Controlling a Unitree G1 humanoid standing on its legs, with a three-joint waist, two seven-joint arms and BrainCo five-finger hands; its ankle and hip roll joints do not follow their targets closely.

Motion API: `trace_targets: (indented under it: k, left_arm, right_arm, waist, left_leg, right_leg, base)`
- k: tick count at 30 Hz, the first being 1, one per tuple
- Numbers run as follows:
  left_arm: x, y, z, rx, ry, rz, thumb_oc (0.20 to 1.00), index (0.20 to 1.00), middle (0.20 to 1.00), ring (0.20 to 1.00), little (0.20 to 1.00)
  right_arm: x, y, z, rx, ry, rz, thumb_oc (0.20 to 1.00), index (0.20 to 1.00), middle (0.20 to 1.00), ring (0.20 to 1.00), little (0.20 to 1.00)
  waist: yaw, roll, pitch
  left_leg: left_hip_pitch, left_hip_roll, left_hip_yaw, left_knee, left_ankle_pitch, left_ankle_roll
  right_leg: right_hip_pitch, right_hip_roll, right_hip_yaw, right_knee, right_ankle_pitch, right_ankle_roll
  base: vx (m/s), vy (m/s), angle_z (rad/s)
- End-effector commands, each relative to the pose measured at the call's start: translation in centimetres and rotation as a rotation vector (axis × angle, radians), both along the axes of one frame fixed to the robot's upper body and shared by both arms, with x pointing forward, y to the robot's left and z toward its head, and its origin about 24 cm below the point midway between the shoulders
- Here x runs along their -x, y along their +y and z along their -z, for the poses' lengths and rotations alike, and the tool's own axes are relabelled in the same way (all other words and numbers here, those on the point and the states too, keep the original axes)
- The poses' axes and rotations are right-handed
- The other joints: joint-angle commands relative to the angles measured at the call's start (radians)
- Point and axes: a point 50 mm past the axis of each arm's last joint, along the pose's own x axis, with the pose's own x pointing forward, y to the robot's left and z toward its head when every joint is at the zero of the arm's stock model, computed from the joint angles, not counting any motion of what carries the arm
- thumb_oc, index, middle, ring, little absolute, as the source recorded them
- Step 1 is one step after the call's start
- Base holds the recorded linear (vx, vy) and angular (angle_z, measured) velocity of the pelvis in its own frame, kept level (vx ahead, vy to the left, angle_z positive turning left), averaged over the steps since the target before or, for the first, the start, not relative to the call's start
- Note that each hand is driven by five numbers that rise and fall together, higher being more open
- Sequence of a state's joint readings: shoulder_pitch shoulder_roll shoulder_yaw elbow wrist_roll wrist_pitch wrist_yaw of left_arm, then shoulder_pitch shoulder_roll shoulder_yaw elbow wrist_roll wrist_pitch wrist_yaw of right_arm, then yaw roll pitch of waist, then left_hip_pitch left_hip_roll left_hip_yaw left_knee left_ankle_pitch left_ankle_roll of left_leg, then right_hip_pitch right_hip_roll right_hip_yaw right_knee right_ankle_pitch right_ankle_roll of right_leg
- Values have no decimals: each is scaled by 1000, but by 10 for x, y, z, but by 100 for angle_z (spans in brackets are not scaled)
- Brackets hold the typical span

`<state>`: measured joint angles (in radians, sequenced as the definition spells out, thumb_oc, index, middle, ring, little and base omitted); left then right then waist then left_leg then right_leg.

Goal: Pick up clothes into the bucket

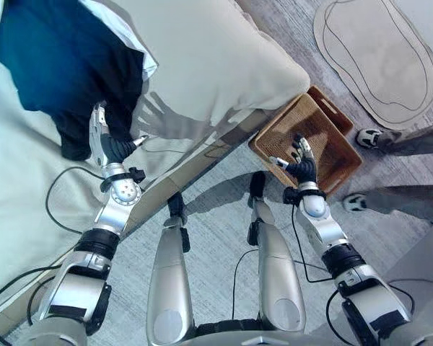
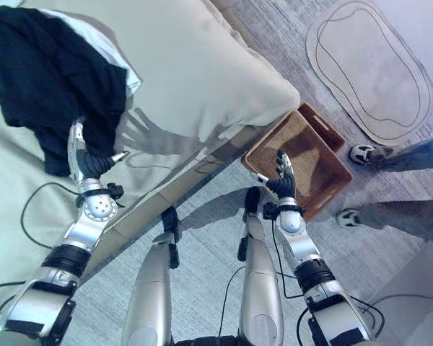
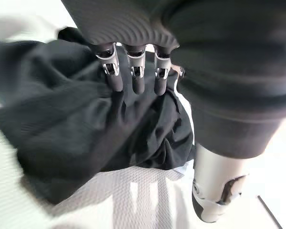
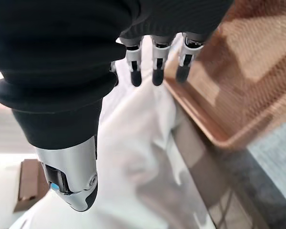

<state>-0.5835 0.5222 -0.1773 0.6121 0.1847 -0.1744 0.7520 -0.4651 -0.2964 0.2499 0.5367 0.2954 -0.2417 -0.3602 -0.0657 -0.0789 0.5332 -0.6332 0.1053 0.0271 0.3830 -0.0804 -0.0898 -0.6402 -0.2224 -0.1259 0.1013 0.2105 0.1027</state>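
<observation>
A dark navy-black garment lies crumpled on the cream bed, at the far left. My left hand hovers over its near edge, open, its straight fingers above the dark cloth with the thumb held apart. A brown wicker basket stands on the floor beside the bed's corner. Over the basket's near rim hovers my right hand, open and holding nothing; its fingers point at the bed's edge, next to the basket.
The bed fills the left and top, its edge running diagonally down to the lower left. A pale cloth peeks out from under the garment. A beige rug lies at the top right. A person's shoes stand just right of the basket.
</observation>
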Motion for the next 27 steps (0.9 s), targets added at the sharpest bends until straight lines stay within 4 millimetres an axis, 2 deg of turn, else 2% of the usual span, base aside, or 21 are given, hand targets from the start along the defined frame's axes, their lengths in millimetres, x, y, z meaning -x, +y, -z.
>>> trace_targets:
  k: [1,3,8,11,14,19,22,26,27]
  left_arm:
    - [1,24,-39,-131,-125,-110,1000,1000,1000,1000,1000]
    - [-1,27,-53,-170,-152,-123,1000,1000,1000,1000,1000]
    - [-7,34,-74,-282,-166,-206,1000,1000,1000,1000,1000]
    - [-11,42,-78,-345,-132,-287,1000,1000,1000,1000,1000]
    - [-12,45,-81,-352,-128,-319,1000,1000,1000,1000,1000]
    - [-11,64,-79,-339,-73,-411,1000,1000,1000,1000,1000]
    - [-13,71,-83,-367,-22,-411,1000,1000,1000,1000,1000]
    - [-20,70,-85,-410,58,-365,1000,1000,1000,1000,1000]
    - [-22,69,-84,-422,88,-356,598,598,598,598,598]
  right_arm:
    - [1,-7,-18,19,-112,14,1000,1000,1000,1000,1000]
    - [0,-6,-21,22,-124,8,1000,1000,1000,1000,1000]
    - [-2,-2,-29,19,-159,-6,1000,1000,1000,1000,1000]
    - [-2,-1,-30,26,-164,-16,1000,1000,1000,1000,1000]
    - [-2,1,-31,24,-173,-22,1000,1000,1000,1000,1000]
    - [0,0,-34,15,-190,-27,1000,1000,1000,1000,1000]
    - [0,-1,-38,17,-205,-36,1000,1000,1000,1000,1000]
    - [-2,-4,-38,27,-200,-32,1000,1000,1000,1000,1000]
    - [-3,-4,-38,32,-196,-31,1000,1000,1000,1000,1000]
  waist:
    - [12,6,-13]
    - [8,4,-13]
    - [-5,0,-13]
    - [-11,0,-13]
    - [-18,-4,-13]
    - [-32,-10,-13]
    - [-40,-13,-13]
    - [-46,-11,-13]
    - [-46,-12,-13]
  left_leg:
    - [-110,-7,-12,-8,75,5]
    - [-143,-11,-13,9,70,6]
    - [-196,-13,-11,24,66,9]
    - [-217,-11,-7,32,63,12]
    - [-225,-12,-3,39,60,13]
    - [-239,-10,-2,50,55,15]
    - [-256,-12,-4,58,57,15]
    - [-264,-14,-3,55,60,15]
    - [-264,-15,-3,53,61,16]
  right_leg:
    - [19,-127,20,143,-101,113]
    - [-9,-131,16,151,-97,117]
    - [-59,-137,16,151,-86,121]
    - [-81,-137,15,153,-80,122]
    - [-89,-137,18,154,-78,122]
    - [-104,-134,26,151,-73,122]
    - [-114,-131,25,150,-69,122]
    - [-123,-133,24,145,-65,124]
    - [-124,-133,24,144,-64,124]
  base:
    - [10,39,6]
    - [11,37,4]
    - [7,40,5]
    - [15,37,2]
    - [0,0,0]
    - [10,13,-6]
    - [2,14,-6]
    - [1,3,-1]
    - [0,0,0]
